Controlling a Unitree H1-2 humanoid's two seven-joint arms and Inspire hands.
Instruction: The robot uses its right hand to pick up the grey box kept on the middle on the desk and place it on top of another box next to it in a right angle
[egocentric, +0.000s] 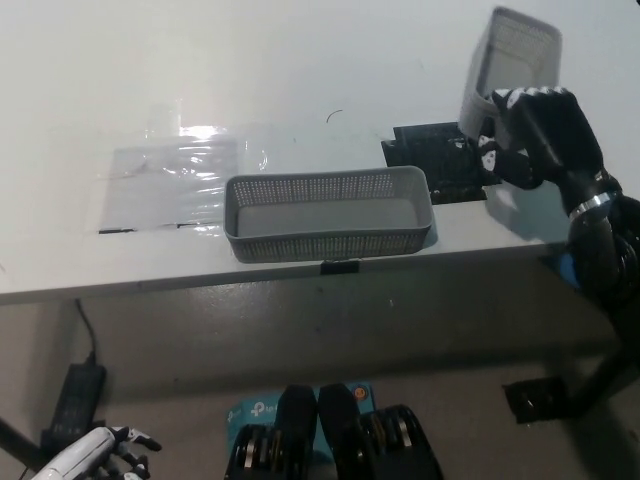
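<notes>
The grey box (512, 62) is off the table (300, 70), held tilted in the air at the upper right, its open top facing the camera and its lower end caught in the black right hand (540, 135), whose fingers are wrapped around it. The black forearm runs down from there along the picture's right edge. Below and left of the held box, a black perforated panel (430, 158) lies flat on the table. The second grey box (330, 213) sits upright and open near the table's front edge, just left of that panel and well apart from the held box. The room above it is open, with nothing over its rim. Left of it lies a clear plastic sheet (175, 180), flat on the tabletop. The white left hand (95, 455) rests low at the bottom left, below the table, fingers loosely apart and holding nothing.
</notes>
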